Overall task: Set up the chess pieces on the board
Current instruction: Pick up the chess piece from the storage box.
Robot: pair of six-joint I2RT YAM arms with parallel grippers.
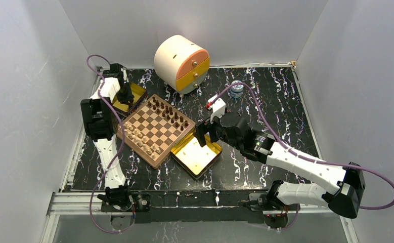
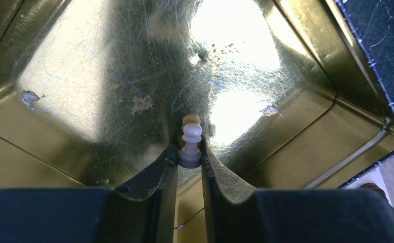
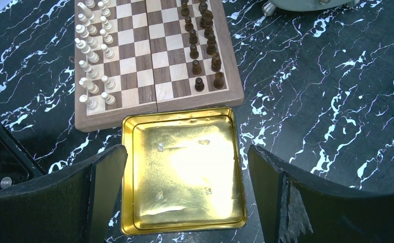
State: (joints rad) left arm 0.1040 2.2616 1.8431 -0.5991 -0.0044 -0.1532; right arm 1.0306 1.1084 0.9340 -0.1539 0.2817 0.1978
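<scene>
Step in hand: pickup of a light pawn [image 2: 191,139] lying on its side in the left tin [image 2: 83,76]. Left fingers [image 2: 167,167] flank its base, nearly together; a firm pinch cannot be confirmed. Right fingers [image 3: 108,172] are spread wide over the second tin [image 3: 129,177], holding nothing. Next move likely calls for a straight lift, then transfer to the board [image 1: 157,129], light side.

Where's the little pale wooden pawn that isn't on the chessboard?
In the left wrist view, the pale wooden pawn lies on its side inside the shiny gold square tin, between the left gripper's fingers; that tin lies beside the checkered wooden chessboard's far-left edge.
</scene>
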